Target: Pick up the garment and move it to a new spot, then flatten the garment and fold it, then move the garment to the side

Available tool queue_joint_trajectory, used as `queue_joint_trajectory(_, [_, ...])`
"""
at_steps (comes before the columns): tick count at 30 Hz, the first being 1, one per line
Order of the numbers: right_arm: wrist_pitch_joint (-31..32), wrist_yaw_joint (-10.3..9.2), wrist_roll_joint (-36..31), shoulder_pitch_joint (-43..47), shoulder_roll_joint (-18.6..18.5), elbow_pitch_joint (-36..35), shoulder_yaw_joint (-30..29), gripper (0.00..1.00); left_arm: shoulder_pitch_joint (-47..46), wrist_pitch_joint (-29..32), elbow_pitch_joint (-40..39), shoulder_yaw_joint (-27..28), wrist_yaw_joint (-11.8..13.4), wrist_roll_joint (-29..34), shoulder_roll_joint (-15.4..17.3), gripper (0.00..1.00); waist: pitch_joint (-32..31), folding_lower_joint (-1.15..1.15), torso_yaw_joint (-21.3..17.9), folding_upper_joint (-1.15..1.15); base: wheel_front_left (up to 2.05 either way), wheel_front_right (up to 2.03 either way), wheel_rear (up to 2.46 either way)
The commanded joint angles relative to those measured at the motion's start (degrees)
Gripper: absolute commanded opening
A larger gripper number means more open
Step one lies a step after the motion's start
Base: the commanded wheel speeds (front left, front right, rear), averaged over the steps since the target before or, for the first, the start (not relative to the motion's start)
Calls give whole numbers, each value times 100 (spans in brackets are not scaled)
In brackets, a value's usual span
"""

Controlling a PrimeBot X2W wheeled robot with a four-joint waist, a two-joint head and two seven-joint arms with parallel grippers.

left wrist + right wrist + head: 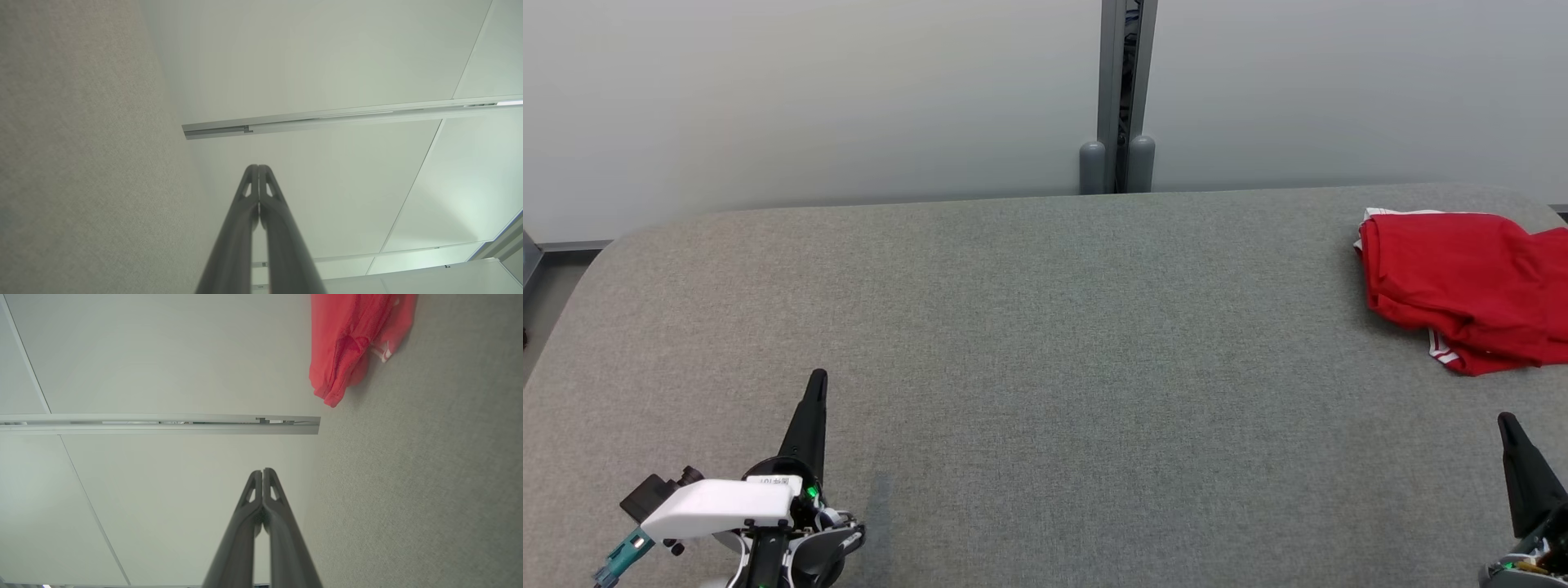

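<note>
A red, white-striped garment [1462, 282] lies cropped at the table's [1045, 327] far right; left gripper [258, 168] and right gripper [262, 471] fingers pressed together.

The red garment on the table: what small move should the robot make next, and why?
Probably none; both arms can stay still. The garment lies folded on the far right of the table, both grippers are shut and hold nothing, and the right one is much nearer than the left gripper.
</note>
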Motion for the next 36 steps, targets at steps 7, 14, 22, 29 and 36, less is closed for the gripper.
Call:
queue_joint_trajectory(7, [45,1,-30,-62,-14,6,-21,0,-97,9,-9,22,-35,-18,24,0,0,0,0,0,0,0,0])
queue_joint_trajectory(14, [43,1,-38,-64,-7,8,-28,0,-97,8,-9,23,-35,-17,24,0,0,0,0,0,0,0,0])
queue_joint_trajectory(22, [52,1,-45,-66,1,10,-36,0,-97,9,-9,25,-36,-15,23,0,0,0,0,0,0,0,0])
queue_joint_trajectory(29, [60,1,-52,-67,6,11,-42,0,-97,9,-9,24,-35,-15,22,0,0,0,0,0,0,0,0])
queue_joint_trajectory(36, [70,1,-53,-69,12,12,-49,0,-97,10,-10,25,-35,-14,22,0,0,0,0,0,0,0,0])
